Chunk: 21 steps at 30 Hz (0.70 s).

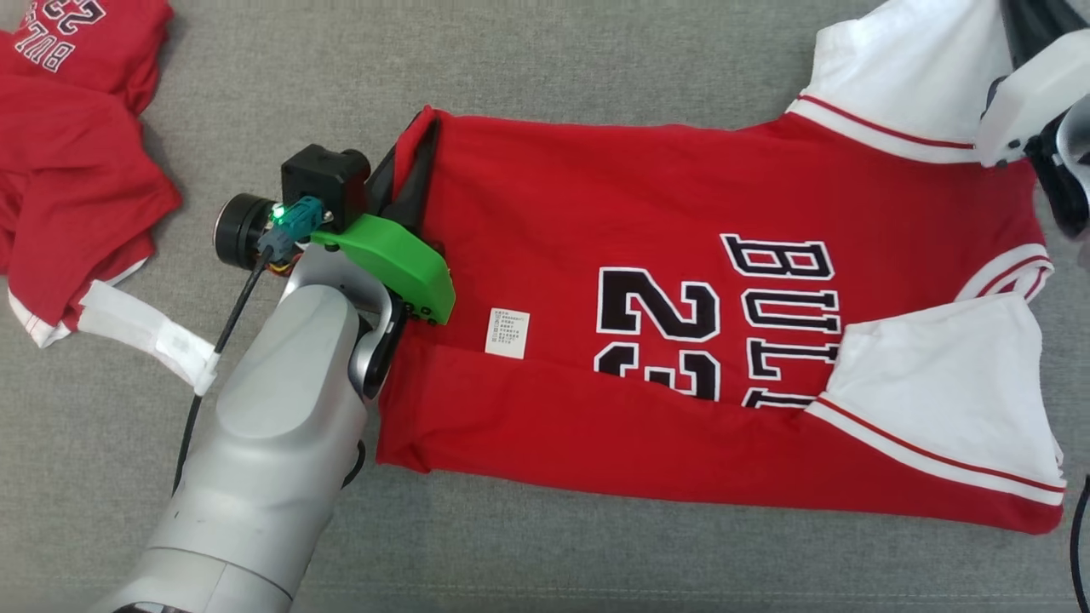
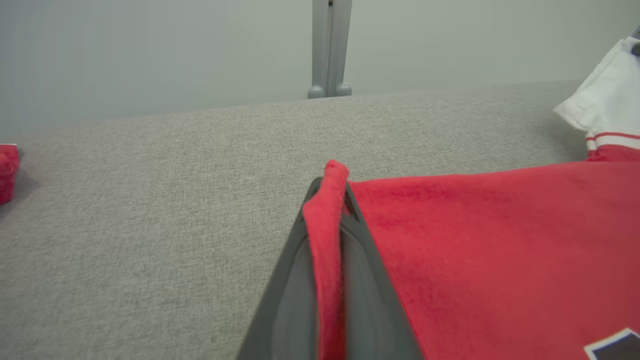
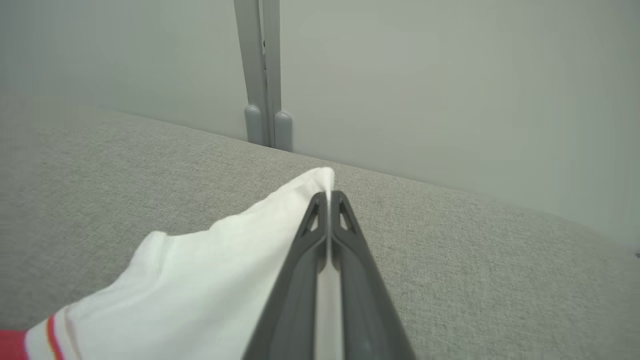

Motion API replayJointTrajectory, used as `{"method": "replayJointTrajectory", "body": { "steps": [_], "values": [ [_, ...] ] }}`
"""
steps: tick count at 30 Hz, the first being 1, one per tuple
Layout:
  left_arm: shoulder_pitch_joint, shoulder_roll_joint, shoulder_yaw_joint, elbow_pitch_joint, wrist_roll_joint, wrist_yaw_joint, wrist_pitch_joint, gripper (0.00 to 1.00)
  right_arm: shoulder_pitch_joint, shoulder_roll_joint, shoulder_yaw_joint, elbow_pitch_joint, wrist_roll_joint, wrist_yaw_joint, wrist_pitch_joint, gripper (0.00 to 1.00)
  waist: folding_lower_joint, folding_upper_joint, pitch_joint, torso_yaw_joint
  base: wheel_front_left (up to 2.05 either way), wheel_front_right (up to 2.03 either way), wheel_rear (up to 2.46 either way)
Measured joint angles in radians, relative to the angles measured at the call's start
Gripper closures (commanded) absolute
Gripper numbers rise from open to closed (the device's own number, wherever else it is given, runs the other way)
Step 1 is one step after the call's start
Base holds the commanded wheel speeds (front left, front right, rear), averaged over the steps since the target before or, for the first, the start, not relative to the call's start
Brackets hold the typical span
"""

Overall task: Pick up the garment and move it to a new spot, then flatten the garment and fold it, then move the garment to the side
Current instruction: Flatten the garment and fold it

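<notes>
Both hands pinched the far edge of the red jersey [image 1: 579,196] spread on the table [image 1: 596,51], left hand [image 2: 330,192] at a hem corner [image 2: 334,170], right hand [image 3: 328,197] at the white sleeve [image 3: 210,270], likely to fold it.

in the head view the folded-up strip of the red shirt [image 1: 681,196] hides the lower half of its number and letters, and the print on the white label [image 1: 507,332] is too small to read. a second shirt [image 1: 77,153] runs off the left and top edges. the right arm [image 1: 1035,94] is cut by the right edge. in the wrist views the pinched hem covers the inner faces of the left gripper [image 2: 330,186], and the white sleeve [image 3: 200,270] runs off the bottom edge.
</notes>
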Motion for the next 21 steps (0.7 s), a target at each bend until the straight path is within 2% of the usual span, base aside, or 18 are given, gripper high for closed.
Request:
{"method": "replayJointTrajectory", "body": {
  "steps": [4,12,21],
  "values": [
    [0.023,0.011,0.026,-0.003,0.008,-0.002,0.000,1.00,0.083,-0.017,-0.006,-0.105,0.012,0.000,-0.009,1.00,0.0000,0.0000,-0.028,-0.029,0.00,0.00,0.00],
    [0.081,0.024,0.073,-0.045,0.035,-0.006,0.000,1.00,0.355,-0.048,-0.163,-0.437,-0.009,0.000,-0.013,1.00,0.0000,0.0000,-0.061,-0.078,0.00,0.00,0.00],
    [0.143,0.035,0.123,-0.074,0.053,-0.011,0.000,1.00,0.695,-0.006,-0.350,-0.699,-0.064,0.000,-0.013,1.00,0.0000,0.0000,-0.092,-0.092,0.00,0.00,0.00]
  ]
}}
